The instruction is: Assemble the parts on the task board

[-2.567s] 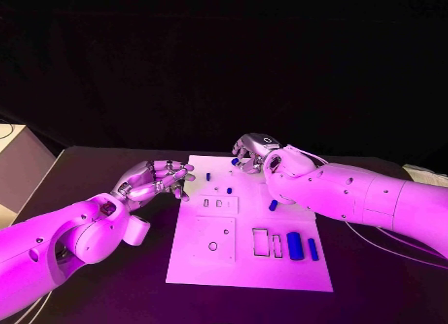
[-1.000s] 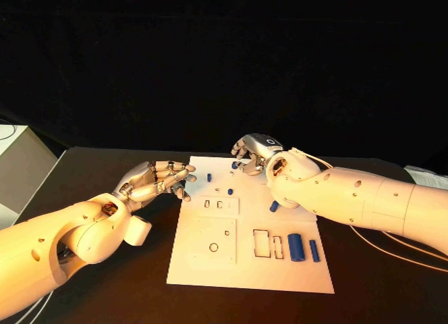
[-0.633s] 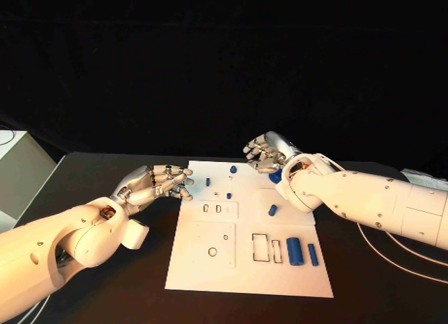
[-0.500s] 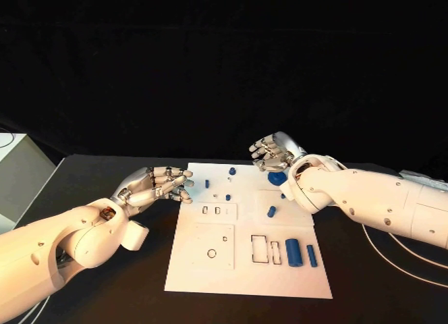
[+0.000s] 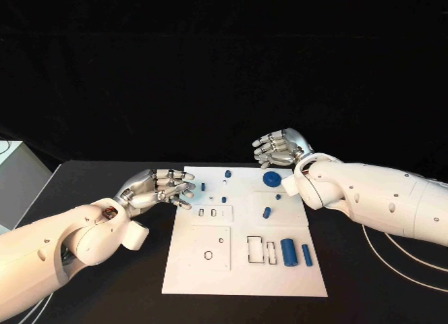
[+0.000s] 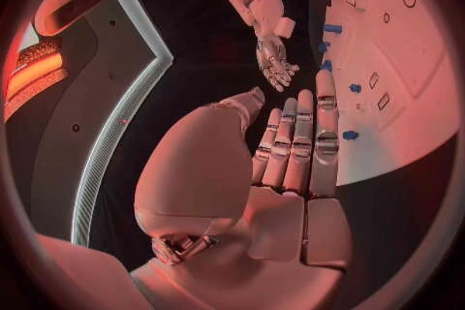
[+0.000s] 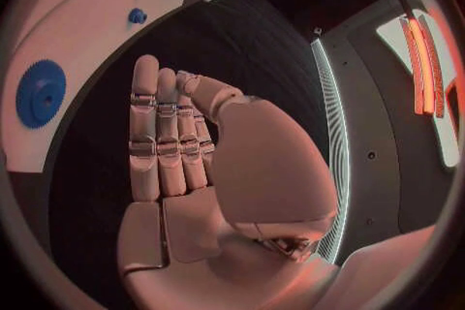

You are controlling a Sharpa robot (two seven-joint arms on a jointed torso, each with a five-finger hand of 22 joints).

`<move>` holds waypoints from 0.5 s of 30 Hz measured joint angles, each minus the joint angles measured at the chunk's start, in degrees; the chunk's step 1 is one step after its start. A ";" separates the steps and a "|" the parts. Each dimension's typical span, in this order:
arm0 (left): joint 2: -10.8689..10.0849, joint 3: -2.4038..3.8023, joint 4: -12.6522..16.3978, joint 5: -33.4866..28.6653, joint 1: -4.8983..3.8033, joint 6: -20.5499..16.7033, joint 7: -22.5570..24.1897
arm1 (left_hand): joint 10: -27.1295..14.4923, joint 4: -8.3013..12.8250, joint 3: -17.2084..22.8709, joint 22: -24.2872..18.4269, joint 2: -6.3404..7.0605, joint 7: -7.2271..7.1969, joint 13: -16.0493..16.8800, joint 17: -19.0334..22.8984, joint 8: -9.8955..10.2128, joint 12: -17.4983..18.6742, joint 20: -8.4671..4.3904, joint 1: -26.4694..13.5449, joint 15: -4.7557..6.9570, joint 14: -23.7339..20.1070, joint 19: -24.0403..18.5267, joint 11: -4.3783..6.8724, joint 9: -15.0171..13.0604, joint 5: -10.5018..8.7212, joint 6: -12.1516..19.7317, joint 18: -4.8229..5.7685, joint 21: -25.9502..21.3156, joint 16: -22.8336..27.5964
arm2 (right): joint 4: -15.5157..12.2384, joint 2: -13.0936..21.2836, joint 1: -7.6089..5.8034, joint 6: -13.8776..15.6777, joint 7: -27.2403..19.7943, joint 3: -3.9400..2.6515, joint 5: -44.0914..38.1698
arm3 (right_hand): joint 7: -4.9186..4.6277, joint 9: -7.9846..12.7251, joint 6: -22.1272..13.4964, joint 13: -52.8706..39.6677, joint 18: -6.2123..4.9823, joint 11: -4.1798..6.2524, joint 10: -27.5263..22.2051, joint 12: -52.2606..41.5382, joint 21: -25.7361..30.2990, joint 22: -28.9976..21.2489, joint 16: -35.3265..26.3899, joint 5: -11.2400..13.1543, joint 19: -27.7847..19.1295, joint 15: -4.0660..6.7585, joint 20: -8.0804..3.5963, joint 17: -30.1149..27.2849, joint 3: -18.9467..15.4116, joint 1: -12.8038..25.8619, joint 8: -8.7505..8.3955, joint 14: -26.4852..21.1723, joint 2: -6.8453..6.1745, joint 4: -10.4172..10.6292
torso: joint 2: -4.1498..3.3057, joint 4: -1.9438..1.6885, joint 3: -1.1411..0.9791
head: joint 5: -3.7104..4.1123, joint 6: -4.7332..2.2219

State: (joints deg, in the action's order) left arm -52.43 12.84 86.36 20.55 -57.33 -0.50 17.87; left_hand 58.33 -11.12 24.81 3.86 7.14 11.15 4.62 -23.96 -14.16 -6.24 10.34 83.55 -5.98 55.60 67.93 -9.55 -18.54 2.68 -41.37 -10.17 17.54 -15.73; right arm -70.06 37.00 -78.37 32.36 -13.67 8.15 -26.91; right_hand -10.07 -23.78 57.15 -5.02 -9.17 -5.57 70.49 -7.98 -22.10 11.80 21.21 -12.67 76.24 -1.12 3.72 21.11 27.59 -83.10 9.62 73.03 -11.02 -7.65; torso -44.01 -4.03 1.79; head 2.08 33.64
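White task board lying mid-worktop, blue parts scattered on it. Blue gear flat near the board's far right corner, apart from both hands. Right hand raised just beyond that corner, fingers together, holding nothing. Left hand poised off the board's left edge, fingers loosely curled, empty. Probably best to lower the right hand straight over the gear, pinching its rim evenly.

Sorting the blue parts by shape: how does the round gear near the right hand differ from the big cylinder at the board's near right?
The gear is a flat toothed disc; the cylinder is a long smooth bar. The gear sits at the far end of the task board, the cylinder at its near end. Both are blue and lie loose on it.
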 measured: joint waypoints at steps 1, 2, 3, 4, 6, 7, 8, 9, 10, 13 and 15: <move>0.09 0.00 -0.24 0.03 0.02 0.19 -0.04 | 0.01 0.29 0.24 0.19 0.02 0.00 -0.09 -0.01 0.00 0.04 -0.38 0.02 0.25 1.08 1.02 0.01 0.00 0.00 0.00 0.00 0.41 -0.02 | 0.63 -0.05 0.02 0.02 -0.28 0.01 0.19 | 0.38 -0.09 0.51 -0.17 0.55 0.62 1.11 -0.35 -3.62 2.34 2.39 -0.69 1.26 -0.03 -0.99 2.08 -1.02 0.00 0.64 1.79 0.00 -0.15 | 0.07 0.07 -0.01 | 0.00 0.08; 0.15 -0.01 -0.39 0.05 0.03 0.30 -0.05 | 0.22 0.73 0.25 0.41 0.26 0.00 -0.17 -0.09 -0.01 0.16 -0.77 0.26 0.53 2.48 2.21 0.22 -0.05 0.00 0.00 0.00 0.93 -0.24 | 1.17 -0.05 0.02 0.02 -0.36 0.02 0.17 | 0.77 -0.24 0.91 -0.39 0.79 1.14 2.19 -0.72 -6.34 4.08 4.96 -1.45 2.72 0.15 -1.45 4.30 -1.35 0.17 1.23 3.76 0.17 0.00 | 0.14 0.13 -0.03 | 0.03 0.22; 0.20 -0.01 -0.51 0.07 0.05 0.41 -0.05 | 0.45 1.01 0.39 0.57 0.27 -0.15 -0.24 -0.24 -0.15 0.38 -1.12 0.27 0.80 3.55 3.16 0.45 -0.09 0.00 -0.14 0.00 1.34 -0.46 | 1.79 -0.03 0.04 0.01 -0.38 0.03 -0.02 | 0.97 -0.41 1.03 -0.90 0.80 1.58 2.82 -1.07 -8.69 5.66 7.56 -2.22 3.44 0.16 -1.75 6.91 -1.32 0.90 1.71 4.80 0.34 0.03 | 0.20 0.16 -0.04 | 0.05 0.26; 0.25 -0.01 -0.64 0.09 0.08 0.52 -0.05 | 0.92 1.17 0.57 0.80 0.27 -0.19 -0.33 -0.55 -0.29 0.43 -1.55 0.27 1.13 5.01 4.34 0.54 -0.11 0.00 -0.24 0.00 1.97 -0.67 | 2.71 0.01 0.04 -0.04 -0.35 0.03 -0.79 | 1.52 -0.69 0.56 -2.05 0.88 2.04 3.59 -1.92 -14.99 12.35 14.79 -3.57 5.25 0.95 -1.95 14.40 -1.08 2.28 2.21 7.18 -0.17 0.62 | 0.26 0.21 -0.08 | 0.10 0.30; 0.29 -0.01 -0.75 0.12 0.12 0.63 -0.03 | 1.33 1.27 0.67 1.32 0.27 -0.10 -0.44 -1.29 -0.30 0.60 -2.08 0.27 1.61 7.45 6.15 0.79 -0.19 0.00 -0.73 0.00 3.17 -1.60 | 4.05 0.15 0.04 -0.17 -0.05 0.04 -2.98 | 2.47 -1.54 -0.34 -6.12 2.50 2.11 3.94 -4.77 -31.78 31.38 32.39 -6.25 7.30 3.68 -2.37 31.42 0.13 5.18 3.42 10.75 -1.64 2.00 | 0.36 0.31 -0.11 | 0.15 0.44; 0.29 -0.01 -0.78 0.14 0.14 0.68 0.02 | 1.49 1.33 0.72 1.66 0.32 -0.09 -0.50 -1.87 -0.30 0.83 -2.40 0.23 1.90 8.78 7.01 0.95 -0.19 0.00 -0.74 0.01 3.94 -2.19 | 4.82 0.33 0.04 -0.35 0.36 0.04 -5.09 | 2.88 -2.03 -0.77 -8.33 3.95 2.22 3.84 -6.19 -40.18 41.54 38.07 -7.33 7.48 3.88 -2.37 36.58 1.31 6.39 3.96 10.96 -2.38 2.50 | 0.39 0.36 -0.11 | 0.16 0.47; 0.29 -0.01 -0.79 0.15 0.15 0.71 0.06 | 1.54 1.33 0.73 1.97 0.42 -0.09 -0.50 -2.48 -0.30 0.92 -2.64 0.13 2.10 9.80 7.61 0.99 -0.19 0.00 -0.74 0.01 4.61 -2.80 | 5.30 0.49 0.03 -0.51 0.77 0.04 -6.95 | 3.09 -2.34 -1.38 -9.73 4.46 2.53 3.70 -6.87 -44.41 46.56 39.28 -7.86 7.48 3.90 -2.37 37.42 2.15 7.25 4.12 10.97 -2.78 2.94 | 0.42 0.41 -0.13 | 0.18 0.53; 0.30 -0.01 -0.79 0.16 0.17 0.73 0.09 | 1.71 1.33 0.72 2.18 0.56 -0.09 -0.55 -3.00 -0.30 0.92 -2.77 -0.01 2.27 10.41 8.05 1.16 -0.19 0.00 -0.74 0.01 5.08 -3.23 | 5.65 0.70 0.02 -0.68 1.22 0.04 -8.93 | 3.00 -2.47 -2.35 -10.70 4.46 2.62 3.62 -7.32 -46.60 49.19 39.27 -7.96 7.48 3.97 -2.37 37.23 2.75 7.74 4.12 11.05 -3.01 3.24 | 0.42 0.43 -0.15 | 0.24 0.55; 0.30 -0.01 -0.79 0.18 0.18 0.75 0.11 | 1.80 1.33 0.72 2.37 0.71 -0.08 -0.56 -3.42 -0.30 0.97 -2.90 -0.16 2.43 10.73 8.19 1.26 -0.19 0.00 -0.76 0.00 5.49 -3.60 | 5.91 0.91 0.00 -0.85 1.72 0.04 -10.99 | 2.91 -2.59 -3.02 -11.26 4.45 2.62 3.62 -7.65 -48.09 51.08 39.66 -7.96 7.48 3.97 -2.37 37.31 3.19 7.73 4.12 11.05 -3.00 3.34 | 0.42 0.46 -0.15 | 0.32 0.58; 0.32 -0.01 -0.72 0.20 0.22 0.80 0.14 | 2.03 1.44 0.92 3.16 0.83 -0.10 -0.56 -5.53 -0.30 1.38 -3.22 -1.07 2.78 12.14 8.92 1.48 -0.19 0.00 -1.14 0.00 7.01 -5.34 | 5.98 1.87 -0.05 -1.48 3.60 0.11 -18.25 | 2.81 -3.15 -3.46 -13.59 5.24 2.62 3.61 -9.00 -51.67 55.69 42.46 -8.14 7.47 4.00 -2.37 38.89 4.88 8.11 4.12 11.01 -3.38 3.63 | 0.38 0.42 -0.18 | 0.77 0.63; 0.32 -0.01 -0.60 0.23 0.25 0.85 0.14 | 2.10 1.07 1.28 3.73 1.19 -0.10 -0.56 -7.29 -0.30 1.59 -3.47 -1.92 3.02 12.94 9.63 1.56 -0.19 0.00 -1.14 0.00 8.19 -6.96 | 5.53 2.77 -0.12 -1.99 5.11 0.20 -23.33 | 3.24 -3.47 -2.75 -15.25 5.25 2.88 3.35 -9.91 -52.89 56.98 44.01 -8.86 7.48 4.21 -2.37 39.72 6.03 8.48 4.12 10.81 -3.76 3.99 | 0.32 0.34 -0.19 | 1.04 0.66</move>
State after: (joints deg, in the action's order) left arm -52.11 12.83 85.76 20.78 -57.08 0.36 18.01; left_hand 60.43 -10.04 26.10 7.59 8.33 11.05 4.06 -31.25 -14.46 -4.65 6.87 81.63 -2.96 68.54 77.56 -7.99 -18.72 2.68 -42.51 -10.17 25.73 -22.69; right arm -64.53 39.77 -78.49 30.37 -8.56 8.36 -50.24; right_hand -6.83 -27.25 54.41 -20.28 -3.93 -2.69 73.85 -17.89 -74.99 68.78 65.22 -21.53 83.71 3.09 1.34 60.82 33.62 -74.62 13.74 83.84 -14.77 -3.66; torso -43.69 -3.69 1.60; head 3.13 34.30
